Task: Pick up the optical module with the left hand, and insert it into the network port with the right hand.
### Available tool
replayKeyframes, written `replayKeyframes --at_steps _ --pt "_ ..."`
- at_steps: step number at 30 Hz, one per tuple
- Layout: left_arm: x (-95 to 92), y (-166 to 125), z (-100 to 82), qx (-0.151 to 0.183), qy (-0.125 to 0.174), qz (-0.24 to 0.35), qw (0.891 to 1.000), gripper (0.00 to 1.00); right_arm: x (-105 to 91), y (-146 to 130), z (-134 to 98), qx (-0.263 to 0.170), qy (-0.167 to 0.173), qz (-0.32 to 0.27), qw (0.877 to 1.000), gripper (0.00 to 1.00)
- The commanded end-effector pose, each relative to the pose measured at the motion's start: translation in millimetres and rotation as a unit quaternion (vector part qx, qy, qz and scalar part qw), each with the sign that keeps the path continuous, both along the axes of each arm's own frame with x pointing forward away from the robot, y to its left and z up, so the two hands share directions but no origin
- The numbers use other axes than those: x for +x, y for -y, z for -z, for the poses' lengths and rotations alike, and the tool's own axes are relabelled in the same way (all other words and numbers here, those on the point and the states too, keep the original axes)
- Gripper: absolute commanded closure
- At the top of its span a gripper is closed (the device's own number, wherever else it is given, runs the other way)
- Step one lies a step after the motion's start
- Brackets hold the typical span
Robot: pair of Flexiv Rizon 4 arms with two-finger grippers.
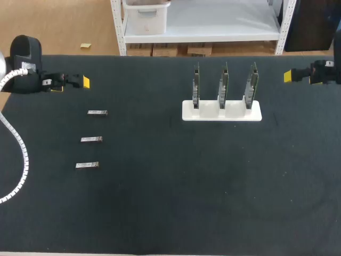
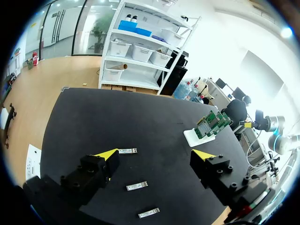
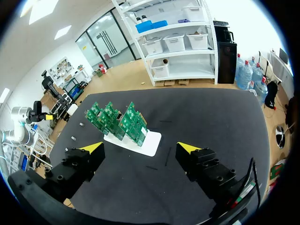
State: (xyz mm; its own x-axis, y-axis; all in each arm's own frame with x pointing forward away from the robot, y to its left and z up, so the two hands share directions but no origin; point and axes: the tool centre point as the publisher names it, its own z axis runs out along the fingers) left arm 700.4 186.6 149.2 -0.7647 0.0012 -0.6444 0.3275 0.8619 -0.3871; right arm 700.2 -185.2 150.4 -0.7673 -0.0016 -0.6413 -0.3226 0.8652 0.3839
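Three small silver optical modules lie in a column at the table's left: the far one point(image 1: 97, 112), the middle one point(image 1: 91, 140) and the near one point(image 1: 87, 165). My left gripper point(image 1: 80, 81) hovers open just beyond them at the far left; in its wrist view point(image 2: 157, 157) the modules point(image 2: 137, 186) lie under and ahead of its fingers. A white stand point(image 1: 221, 111) holds three upright green network cards point(image 1: 224, 85). My right gripper point(image 1: 290, 76) is open at the far right edge; its wrist view point(image 3: 140, 149) shows the cards point(image 3: 117, 122) ahead.
The black mat point(image 1: 186, 186) covers the whole table. The left arm's white cable point(image 1: 21, 154) hangs along the left edge. The stand sits right of centre toward the back, with bare mat in front of it.
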Motion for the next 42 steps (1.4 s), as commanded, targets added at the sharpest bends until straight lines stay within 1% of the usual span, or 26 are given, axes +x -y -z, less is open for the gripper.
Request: replayKeyframes --at_steps 1,15,16,17,18,20,22,23,24,25,26,27,28,30,31,32,33,34,35,36,37,39,41,42 --pt "-0.4 1.1 -1.1 0.003 -0.002 -0.002 1.000 0.00 -0.6 -0.5 -0.1 -0.001 0.000 0.001 1.000 0.00" --pt "-0.5 0.1 -1.1 0.000 -0.002 0.002 1.000 0.00 -0.6 -0.5 -0.1 -0.001 0.000 0.001 1.000 0.00" --pt "-0.3 -0.6 -1.1 0.005 -0.002 0.007 1.000 0.00 -0.6 -0.5 -0.1 -0.001 0.000 0.001 1.000 0.00" --pt "1.0 -1.1 -0.2 0.018 -0.001 0.005 1.000 0.00 -0.6 -0.5 -0.1 -0.001 0.000 0.001 1.000 0.00" --pt "2.2 -1.3 0.3 0.021 0.003 0.009 1.000 0.00 -0.6 -0.5 -0.1 -0.001 0.000 0.001 1.000 0.00" --pt "5.7 -3.1 0.3 0.049 0.011 0.013 0.999 0.00 -0.6 -0.5 -0.1 -0.001 0.000 0.001 1.000 0.00" --pt "10.2 -4.4 0.1 0.068 0.018 0.035 0.997 0.00 -0.6 -0.5 -0.1 -0.001 0.000 0.001 1.000 0.00" --pt "13.2 -5.7 -0.4 0.085 0.022 0.041 0.995 0.00 -0.6 -0.5 -0.1 -0.001 0.000 0.001 1.000 0.00" --pt "16.4 -6.5 -0.7 0.096 0.030 0.062 0.993 0.00 -0.6 -0.5 -0.1 -0.001 0.000 0.001 1.000 0.00" --pt "19.5 -7.7 -2.1 0.103 0.039 0.065 0.992 0.00 -0.6 -0.5 -0.1 -0.001 0.000 0.001 1.000 0.00" --pt "24.5 -9.8 -2.7 0.133 0.044 0.065 0.988 0.00 -0.6 -0.5 -0.1 -0.001 0.000 0.001 1.000 0.00" --pt "29.3 -10.8 -1.7 0.133 0.037 0.090 0.986 0.00 -0.6 -0.5 -0.1 -0.001 0.000 0.001 1.000 0.00" --pt "34.1 -13.8 -2.2 0.152 0.043 0.073 0.985 0.00 -0.6 -0.5 -0.1 -0.001 0.000 0.001 1.000 0.00" --pt "40.7 -16.7 -2.8 0.178 0.053 0.107 0.977 0.00 -0.6 -0.5 -0.1 -0.001 0.000 0.001 1.000 0.00" --pt "44.7 -18.4 -3.0 0.200 0.057 0.098 0.973 0.00 -0.6 -0.5 -0.1 -0.001 0.000 0.001 1.000 0.00" --pt "48.1 -19.5 -3.1 0.213 0.063 0.109 0.969 0.00 -0.6 -0.5 -0.1 -0.001 0.000 0.001 1.000 0.00" --pt "50.7 -20.1 -3.4 0.216 0.066 0.127 0.966 0.00 -0.6 -0.5 -0.1 -0.001 0.000 0.001 1.000 0.00" --pt "54.1 -21.0 -3.0 0.224 0.062 0.139 0.963 0.00 -0.6 -0.5 -0.1 -0.001 0.000 0.001 1.000 0.00" --pt "56.4 -20.9 -2.9 0.214 0.054 0.173 0.960 0.00 -0.6 -0.5 -0.1 -0.001 0.000 0.001 1.000 0.00" --pt "57.3 -20.6 -4.7 0.205 0.058 0.194 0.958 0.00 -0.6 -0.5 -0.1 -0.001 0.000 0.001 1.000 0.00" --pt "59.0 -20.2 -5.6 0.208 0.054 0.212 0.953 0.00 -0.6 -0.5 -0.1 -0.001 0.000 0.001 1.000 0.00" --pt "63.4 -18.5 -3.5 0.214 0.037 0.260 0.941 0.00 -0.6 -0.5 -0.1 -0.001 0.000 0.001 1.000 0.00" --pt "66.4 -16.6 -0.5 0.226 0.036 0.297 0.927 0.00 -0.6 -0.5 -0.1 -0.001 0.000 0.001 1.000 0.00" --pt "67.3 -16.2 1.1 0.221 0.039 0.324 0.919 0.00 -0.6 -0.5 -0.1 -0.001 0.000 0.001 1.000 0.00"
